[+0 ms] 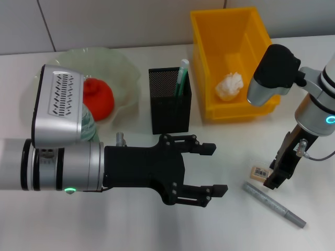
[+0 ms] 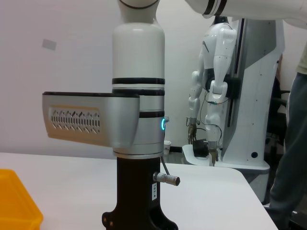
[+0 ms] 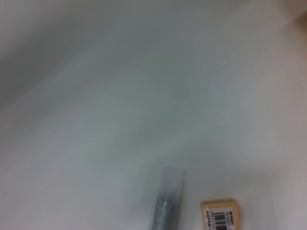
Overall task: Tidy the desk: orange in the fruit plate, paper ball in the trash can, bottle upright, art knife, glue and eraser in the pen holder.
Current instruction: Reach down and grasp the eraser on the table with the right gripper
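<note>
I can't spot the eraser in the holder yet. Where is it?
In the head view the eraser lies on the table on the robot's right, just beside the right gripper and next to the grey art knife.

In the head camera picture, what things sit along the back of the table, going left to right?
Pale green wavy glass fruit plate holding the orange → black mesh pen holder → yellow plastic bin with the white crumpled paper ball.

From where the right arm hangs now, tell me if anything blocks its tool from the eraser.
Nothing visible does. The right tool hangs just above the eraser, which lies on bare table. The art knife lies beside the eraser, nearer the robot, not over it. The left tool is off to the side.
</note>
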Controlling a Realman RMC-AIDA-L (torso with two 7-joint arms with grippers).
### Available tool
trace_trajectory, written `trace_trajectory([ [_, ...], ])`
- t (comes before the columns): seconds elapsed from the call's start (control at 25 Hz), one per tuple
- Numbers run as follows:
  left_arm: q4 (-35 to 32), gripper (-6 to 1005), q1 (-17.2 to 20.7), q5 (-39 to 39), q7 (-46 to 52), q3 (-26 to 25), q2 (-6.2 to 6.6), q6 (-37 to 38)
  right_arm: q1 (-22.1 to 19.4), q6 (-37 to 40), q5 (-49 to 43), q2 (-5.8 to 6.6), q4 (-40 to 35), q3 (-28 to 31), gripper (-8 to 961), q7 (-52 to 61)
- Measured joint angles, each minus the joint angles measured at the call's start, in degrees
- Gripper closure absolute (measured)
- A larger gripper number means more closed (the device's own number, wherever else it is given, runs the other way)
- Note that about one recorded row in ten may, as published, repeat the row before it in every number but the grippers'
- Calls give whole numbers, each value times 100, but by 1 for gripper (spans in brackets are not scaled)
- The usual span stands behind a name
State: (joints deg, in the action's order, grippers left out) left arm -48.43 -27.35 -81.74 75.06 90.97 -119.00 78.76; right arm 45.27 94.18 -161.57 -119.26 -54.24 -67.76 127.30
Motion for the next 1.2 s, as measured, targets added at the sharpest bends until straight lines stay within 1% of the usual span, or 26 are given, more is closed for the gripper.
trace_trajectory([
  [0.08,0,214,18,0,0,0,8,7,-3,-36,2,0,0,-110,468,0],
  [0.2,0,214,20,0,0,0,8,9,-17,-99,3,0,0,-242,465,0],
  [0.92,0,214,11,-9,0,0,9,-21,6,-180,79,0,-131,-292,457,0],
  [1.2,7,214,2,-9,0,0,9,-28,114,-176,82,-1,-88,-312,457,1],
])
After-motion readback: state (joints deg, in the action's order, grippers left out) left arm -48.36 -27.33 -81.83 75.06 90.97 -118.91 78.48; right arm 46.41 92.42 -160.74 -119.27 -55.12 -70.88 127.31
